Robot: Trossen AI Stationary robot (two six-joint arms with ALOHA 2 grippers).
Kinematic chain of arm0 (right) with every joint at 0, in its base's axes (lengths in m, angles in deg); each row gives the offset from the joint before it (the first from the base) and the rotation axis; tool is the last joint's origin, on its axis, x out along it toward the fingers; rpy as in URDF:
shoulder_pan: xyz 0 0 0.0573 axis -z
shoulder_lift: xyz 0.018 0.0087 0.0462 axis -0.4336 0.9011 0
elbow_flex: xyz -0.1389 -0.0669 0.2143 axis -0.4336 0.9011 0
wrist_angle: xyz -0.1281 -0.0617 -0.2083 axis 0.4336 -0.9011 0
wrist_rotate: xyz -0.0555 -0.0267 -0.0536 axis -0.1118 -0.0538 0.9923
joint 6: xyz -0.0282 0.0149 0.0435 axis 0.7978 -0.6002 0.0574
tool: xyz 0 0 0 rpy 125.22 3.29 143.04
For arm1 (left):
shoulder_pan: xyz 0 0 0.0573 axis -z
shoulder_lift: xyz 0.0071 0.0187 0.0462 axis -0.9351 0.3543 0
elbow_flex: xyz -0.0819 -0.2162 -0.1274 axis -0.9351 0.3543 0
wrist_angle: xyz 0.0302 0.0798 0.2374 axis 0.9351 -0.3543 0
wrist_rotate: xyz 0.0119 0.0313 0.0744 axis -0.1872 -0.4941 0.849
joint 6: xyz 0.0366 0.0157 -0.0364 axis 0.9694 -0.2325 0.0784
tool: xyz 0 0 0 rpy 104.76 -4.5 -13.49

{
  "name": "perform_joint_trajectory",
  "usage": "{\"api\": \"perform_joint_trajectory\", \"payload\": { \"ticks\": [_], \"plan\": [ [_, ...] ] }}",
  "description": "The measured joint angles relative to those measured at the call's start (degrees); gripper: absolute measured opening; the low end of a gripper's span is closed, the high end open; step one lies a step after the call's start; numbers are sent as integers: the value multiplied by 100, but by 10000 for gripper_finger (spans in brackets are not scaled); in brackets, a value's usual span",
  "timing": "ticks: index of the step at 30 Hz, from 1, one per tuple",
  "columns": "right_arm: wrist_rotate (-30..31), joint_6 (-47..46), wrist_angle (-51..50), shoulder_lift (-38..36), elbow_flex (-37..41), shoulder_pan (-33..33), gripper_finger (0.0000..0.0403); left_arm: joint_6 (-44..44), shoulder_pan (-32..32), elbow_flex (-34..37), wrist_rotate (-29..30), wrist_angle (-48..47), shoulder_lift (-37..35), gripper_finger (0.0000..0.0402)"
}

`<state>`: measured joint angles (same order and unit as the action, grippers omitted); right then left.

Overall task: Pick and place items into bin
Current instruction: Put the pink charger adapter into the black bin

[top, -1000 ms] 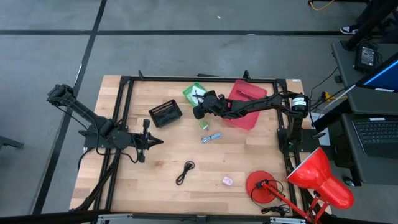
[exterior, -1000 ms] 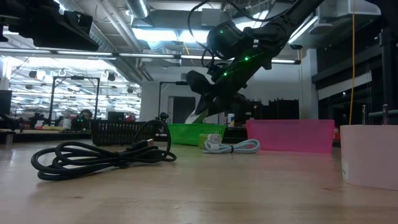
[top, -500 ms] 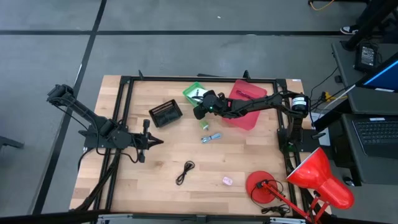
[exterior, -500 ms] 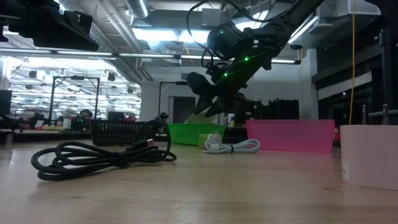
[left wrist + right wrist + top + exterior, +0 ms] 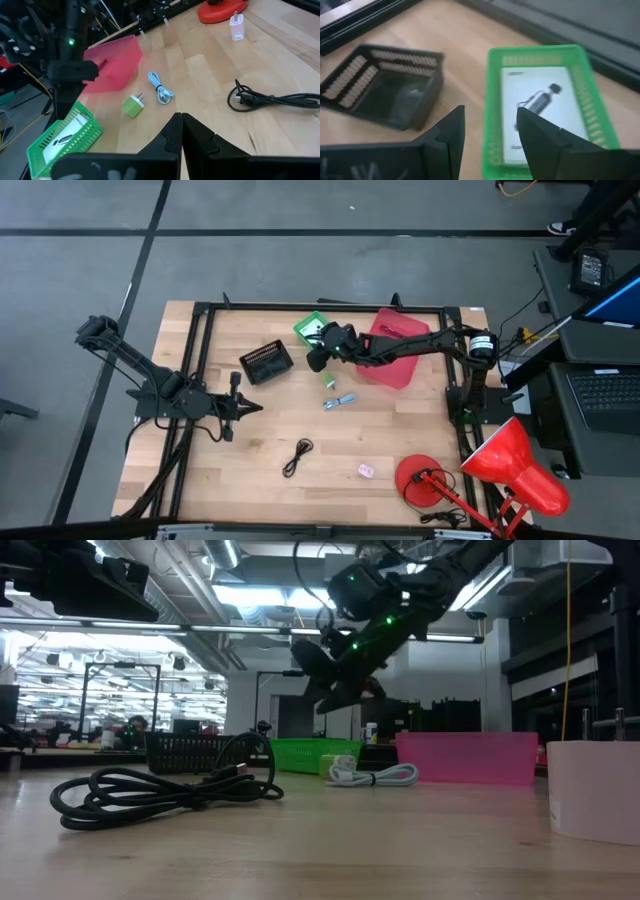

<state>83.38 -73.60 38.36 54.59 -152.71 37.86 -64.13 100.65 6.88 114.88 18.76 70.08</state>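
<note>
Left gripper is held well above the table, well left of the green bin; fingers closed, nothing btwn them. Black basket sits just left of the green bin, tilted relative to table edge; in the right wrist view it looks to have nothing in it. Black cable lies coiled well to the near side of the green bin, clear of both arms. Green bin holds a white card w/ black marks, lying flat on its floor. Right gripper hangs above the table at the green bin's near edge, raised off the surface per low view; fingers parted, gripping nothing. Small green plug-type piece lies just to the near side of the green bin; blue-grey cable bundle lies beside it, a bit farther from the bin. Pink bin stands just right of the green bin, partly under the right arm. Pale pink piece lies far to the near-right of the green bin, next to the red lamp base.
</note>
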Motion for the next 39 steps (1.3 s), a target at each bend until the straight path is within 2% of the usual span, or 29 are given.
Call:
{"api": "perform_joint_trajectory", "payload": {
  "ticks": [4,6,9,11,16,22,30,39],
  "plan": [
    [-455,127,-891,0,-528,-47,134,-97,0,0,0,-4,0,2],
    [-458,278,-1428,0,-804,-121,103,-138,0,0,0,-7,0,2],
    [-453,472,-2051,-18,-1158,-255,36,-242,2,0,15,-12,0,2],
    [-344,591,-2369,-77,-1316,-370,11,-255,0,0,31,-14,0,2],
    [101,584,-2834,-494,-1306,-710,4,-388,0,0,39,-17,0,2],
    [613,424,-2728,-1062,-579,-1224,2,-398,0,0,44,-11,0,2],
    [659,293,-1836,-1595,487,-1772,1,-390,0,-3,44,232,0,2],
    [666,351,-1660,-2413,1263,-2247,2,-383,0,-7,44,636,0,2]
  ]
}}
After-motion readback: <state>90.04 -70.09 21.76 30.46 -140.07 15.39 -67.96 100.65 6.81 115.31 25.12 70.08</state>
